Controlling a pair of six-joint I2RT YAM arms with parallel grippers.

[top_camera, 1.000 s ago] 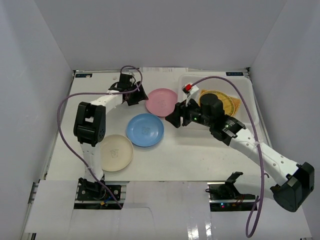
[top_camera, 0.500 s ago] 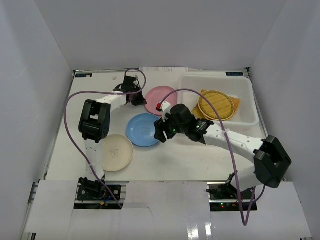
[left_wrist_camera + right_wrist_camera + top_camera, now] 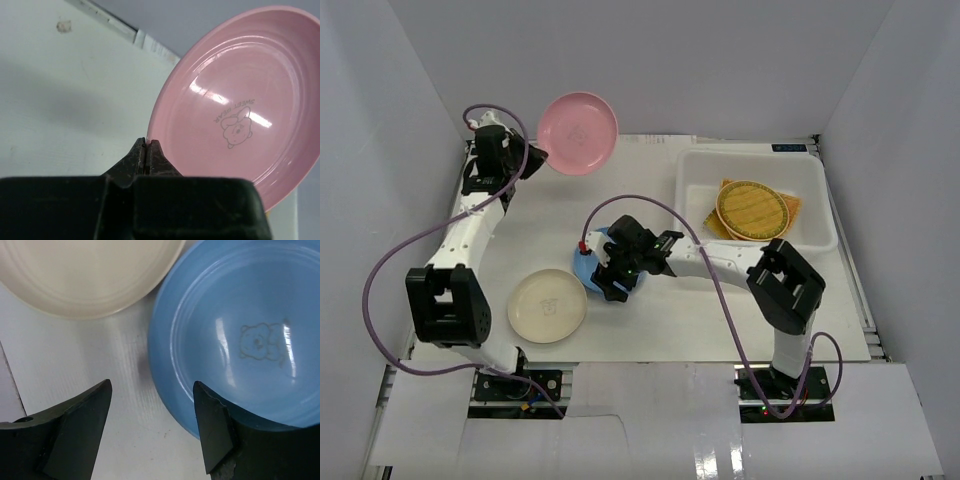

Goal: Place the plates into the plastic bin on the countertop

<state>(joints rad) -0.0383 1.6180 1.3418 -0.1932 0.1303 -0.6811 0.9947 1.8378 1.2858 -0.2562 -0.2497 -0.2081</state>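
My left gripper is shut on the rim of the pink plate and holds it tilted, high above the back left of the countertop. My right gripper hangs open over the near-left rim of the blue plate. One finger is above the plate's inside and the other above bare countertop. A cream plate lies just to the blue plate's left. The white plastic bin at the back right holds yellow woven plates.
Pale grey walls close in the countertop on three sides. Purple cables loop over both arms. The right arm stretches low across the middle of the countertop, from near the bin to the blue plate.
The left gripper shut on the pink plate and lifted it off the countertop toward the back left. The right arm swung left from beside the bin to the blue plate, its jaws widening.
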